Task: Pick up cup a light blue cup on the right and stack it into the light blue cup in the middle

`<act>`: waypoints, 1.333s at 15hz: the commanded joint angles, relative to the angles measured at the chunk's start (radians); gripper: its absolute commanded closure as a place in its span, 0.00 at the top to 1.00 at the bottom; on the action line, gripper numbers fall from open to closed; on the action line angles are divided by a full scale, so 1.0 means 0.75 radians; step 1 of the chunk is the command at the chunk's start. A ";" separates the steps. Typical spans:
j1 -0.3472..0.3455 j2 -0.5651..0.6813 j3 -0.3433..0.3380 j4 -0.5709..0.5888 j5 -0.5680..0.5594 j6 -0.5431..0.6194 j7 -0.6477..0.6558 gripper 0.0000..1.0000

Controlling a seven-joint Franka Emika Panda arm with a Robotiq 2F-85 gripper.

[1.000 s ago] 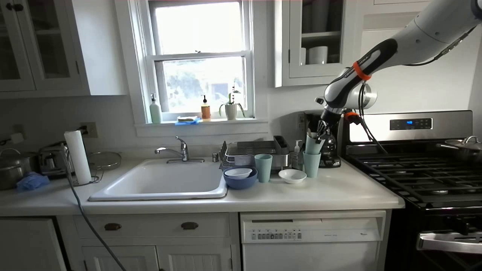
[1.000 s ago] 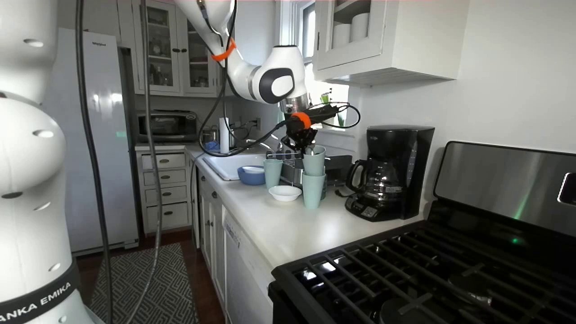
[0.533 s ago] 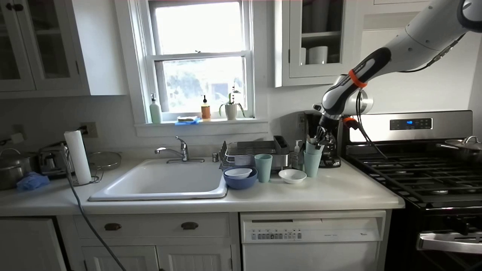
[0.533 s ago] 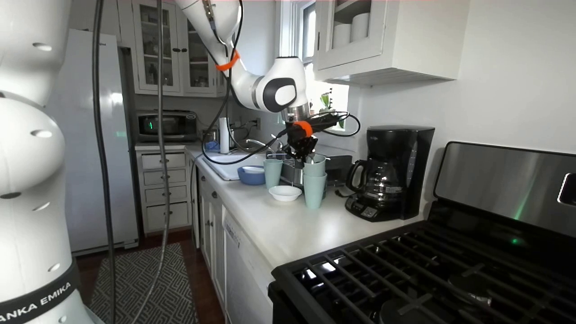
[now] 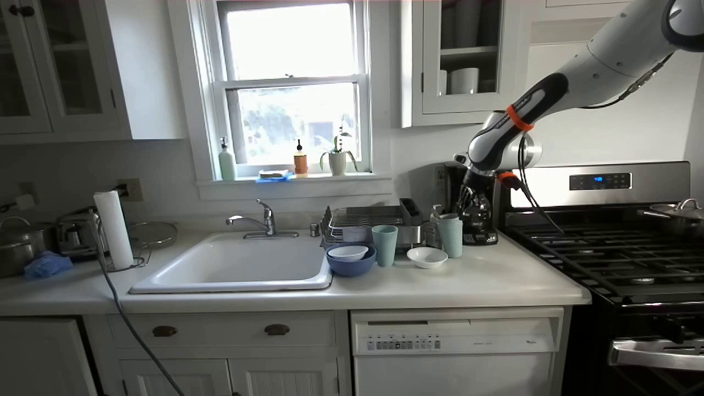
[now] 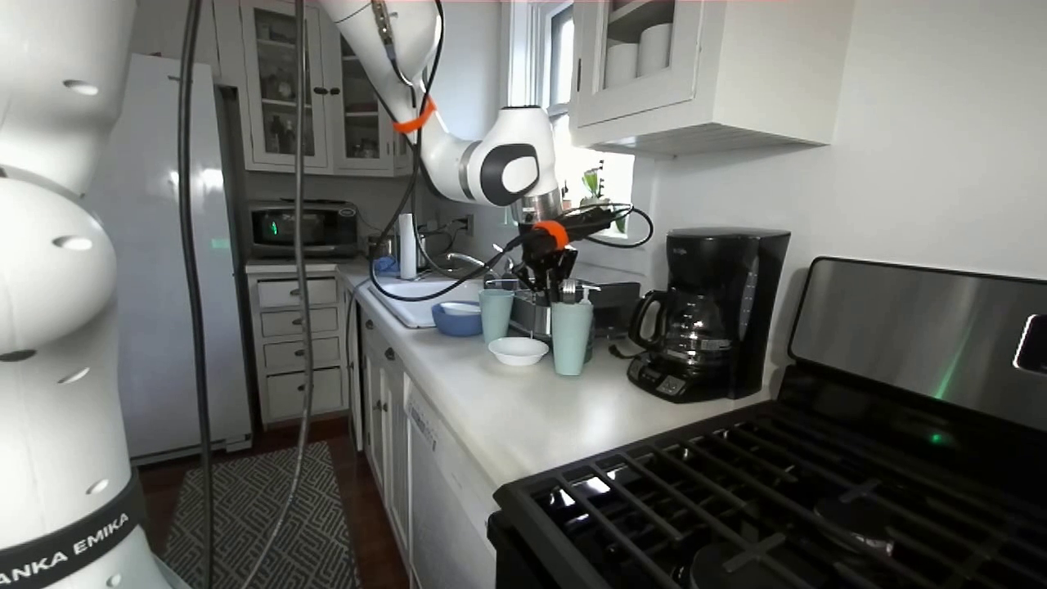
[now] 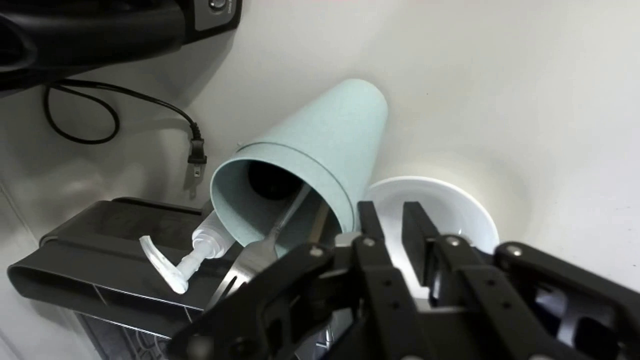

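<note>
Two light blue cups stand nested in a stack (image 5: 451, 237), also in an exterior view (image 6: 571, 339). In the wrist view the outer cup (image 7: 345, 120) shows its side. The inner cup (image 7: 300, 161) sits deep inside it, with only its rim band above the outer rim. The inner cup holds a fork (image 7: 260, 255) and a wooden-looking utensil. My gripper (image 7: 391, 207) is partly open, with nothing between its fingertips. It is close beside the stack's rim, above a white bowl; whether a finger touches the rim I cannot tell. Another light blue cup (image 5: 384, 246) stands apart.
The white bowl (image 5: 427, 257) is beside the stack. A blue bowl (image 5: 352, 263) holding a smaller white bowl stands by the sink (image 5: 231, 286). A dish rack (image 5: 368, 217) and pump bottle (image 7: 207, 240) are behind. A coffee maker (image 6: 728, 311) and stove (image 6: 736, 491) are nearby.
The upper cup has gone down fully into the lower cup. My gripper moved down with it and has let go. The stack has shifted slightly.
</note>
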 commanded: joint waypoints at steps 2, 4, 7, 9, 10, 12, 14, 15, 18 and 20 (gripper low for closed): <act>-0.036 -0.022 0.043 0.027 -0.018 -0.018 0.026 0.60; -0.034 -0.053 0.038 0.022 -0.012 -0.079 0.073 0.74; -0.034 -0.118 0.032 0.005 0.013 -0.209 0.160 0.95; -0.038 -0.169 0.023 0.004 0.046 -0.341 0.235 1.00; -0.042 -0.199 0.018 0.006 0.073 -0.427 0.277 1.00; -0.052 -0.254 0.003 0.009 0.143 -0.576 0.315 1.00; -0.058 -0.313 -0.024 -0.005 0.205 -0.638 0.389 1.00; -0.060 -0.345 -0.038 -0.013 0.238 -0.677 0.419 1.00; -0.063 -0.443 -0.083 -0.038 0.348 -0.745 0.501 1.00; -0.055 -0.511 -0.112 -0.071 0.439 -0.740 0.541 1.00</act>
